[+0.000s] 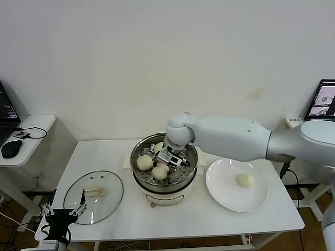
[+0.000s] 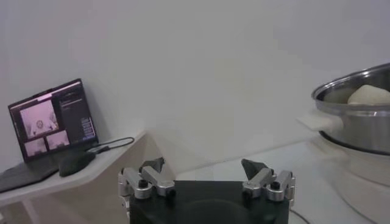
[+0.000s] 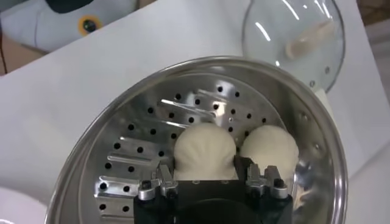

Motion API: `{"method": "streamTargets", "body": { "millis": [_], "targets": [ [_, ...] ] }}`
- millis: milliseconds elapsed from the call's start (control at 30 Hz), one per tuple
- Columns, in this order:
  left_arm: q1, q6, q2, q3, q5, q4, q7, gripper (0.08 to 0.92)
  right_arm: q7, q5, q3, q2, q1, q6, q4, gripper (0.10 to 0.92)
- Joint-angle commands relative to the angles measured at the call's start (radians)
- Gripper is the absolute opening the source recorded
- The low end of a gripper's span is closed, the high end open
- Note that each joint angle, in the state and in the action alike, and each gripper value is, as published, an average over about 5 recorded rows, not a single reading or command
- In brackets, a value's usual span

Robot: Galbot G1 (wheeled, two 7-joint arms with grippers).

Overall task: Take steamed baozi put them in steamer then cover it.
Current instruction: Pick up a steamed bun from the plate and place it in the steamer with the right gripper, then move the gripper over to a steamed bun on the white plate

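Note:
The steamer (image 1: 140, 180) stands mid-table, and my right gripper (image 1: 166, 161) reaches down into it. In the right wrist view the gripper (image 3: 205, 165) is shut on a steamed baozi (image 3: 205, 145) low over the perforated tray (image 3: 146, 152), which also shows in the head view (image 1: 160, 172). A second baozi (image 1: 145, 162) lies beside it (image 3: 269, 146), and a third (image 1: 158, 148) lies at the back. A fourth baozi (image 1: 245, 180) lies on the white plate (image 1: 222, 193). The cover (image 1: 93, 196) lies flat on the table, left of the steamer. My left gripper (image 1: 64, 209) is open and empty at the front left corner.
A side desk (image 1: 31, 130) with a mouse and a laptop stands at the far left. The left wrist view shows the steamer's rim (image 2: 359, 122) off to one side and that desk's laptop (image 2: 52, 119). A second laptop screen (image 1: 324, 99) stands at the far right.

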Motion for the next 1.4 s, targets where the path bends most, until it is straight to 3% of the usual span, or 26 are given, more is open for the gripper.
{"method": "streamTargets", "body": {
  "millis": [33,333,467,867,1133,1400],
  "targets": [
    [0.000,0.000,-0.001,0.002,0.000,-0.002,0.000,0.823,-0.003,-0.018,-0.013,0.015,0.003,0.058,-0.004,0.622],
    [-0.001,0.001,-0.003,0.006,0.002,-0.008,0.000,0.823,-0.005,0.012,0.006,-0.036,0.037,0.055,0.028,0.799],
    [-0.002,0.002,0.004,0.001,0.001,-0.013,0.002,0.823,-0.009,0.041,0.058,-0.100,0.061,0.014,0.045,0.821],
    [-0.006,0.003,0.041,-0.006,-0.002,-0.016,0.004,0.823,-0.024,0.171,0.211,-0.499,0.070,-0.489,0.198,0.822],
    [-0.008,0.002,0.066,0.006,-0.002,-0.004,0.004,0.823,-0.036,0.029,0.327,-0.758,-0.133,-0.458,0.216,0.823],
    [-0.009,0.002,0.072,0.025,0.007,0.006,0.004,0.823,-0.024,-0.145,0.645,-0.820,-0.553,-0.366,0.153,0.823]
  ]
}}
